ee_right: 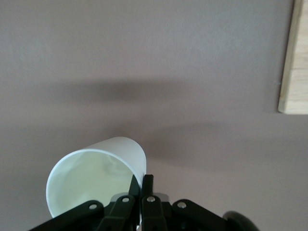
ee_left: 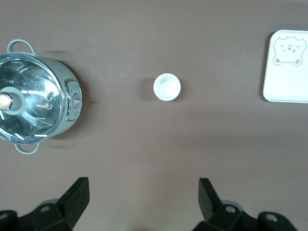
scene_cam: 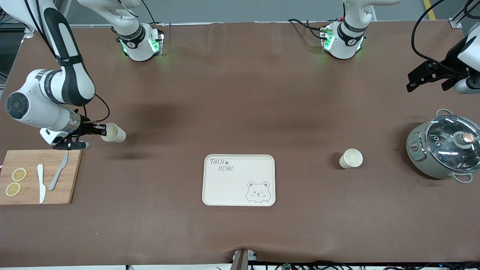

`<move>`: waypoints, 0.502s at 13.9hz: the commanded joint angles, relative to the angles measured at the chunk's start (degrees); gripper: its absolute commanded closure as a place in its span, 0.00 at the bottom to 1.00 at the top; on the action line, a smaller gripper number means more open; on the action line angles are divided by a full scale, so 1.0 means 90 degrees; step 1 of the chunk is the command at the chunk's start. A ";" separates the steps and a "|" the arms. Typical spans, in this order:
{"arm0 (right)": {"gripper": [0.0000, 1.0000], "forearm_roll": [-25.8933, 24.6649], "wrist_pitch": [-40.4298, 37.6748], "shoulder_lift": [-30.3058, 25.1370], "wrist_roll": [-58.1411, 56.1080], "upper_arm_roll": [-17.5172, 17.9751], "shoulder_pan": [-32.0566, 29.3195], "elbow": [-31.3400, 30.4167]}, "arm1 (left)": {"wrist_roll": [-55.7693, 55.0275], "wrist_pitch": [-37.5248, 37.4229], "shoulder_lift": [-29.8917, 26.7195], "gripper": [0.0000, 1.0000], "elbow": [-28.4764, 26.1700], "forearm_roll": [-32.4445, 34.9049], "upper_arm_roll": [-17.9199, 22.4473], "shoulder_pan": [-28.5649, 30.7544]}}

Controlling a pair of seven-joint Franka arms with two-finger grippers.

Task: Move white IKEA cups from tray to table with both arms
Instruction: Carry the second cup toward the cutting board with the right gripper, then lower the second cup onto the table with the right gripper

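You had the bear-print tray (scene_cam: 239, 180) at table centre, a cutting board (scene_cam: 37, 176) at its nine o'clock and a lidded pot (scene_cam: 442, 148) at three. The right gripper (scene_cam: 98, 130) pinched one white cup's (scene_cam: 113, 132) rim, tipped sideways, over bare table above the board. The left gripper (scene_cam: 431, 77) hung spread wide above the pot; the other cup (scene_cam: 351, 158) stood upright between pot and tray.

Pot (ee_left: 33, 96) cropped at the left wrist view's edge, like tray (ee_left: 287, 67). Beside pot, left gripper (scene_cam: 431, 77) partly out of front view.
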 commanded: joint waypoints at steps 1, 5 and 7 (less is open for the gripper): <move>1.00 -0.0133 0.0351 -0.0360 -0.0144 0.0101 -0.0154 -0.0599 | 0.0131 0.0045 0.0002 0.00 0.0044 -0.0039 -0.0041 0.0063; 1.00 -0.0192 0.0769 -0.0350 -0.0749 0.0101 -0.0544 -0.0989 | 0.0121 0.0045 0.0012 0.00 0.0054 -0.0029 -0.0041 0.0063; 1.00 -0.0192 0.1043 -0.0311 -0.0866 0.0101 -0.0642 -0.1165 | 0.0121 0.0045 0.0022 0.00 0.0053 -0.0029 -0.0041 0.0063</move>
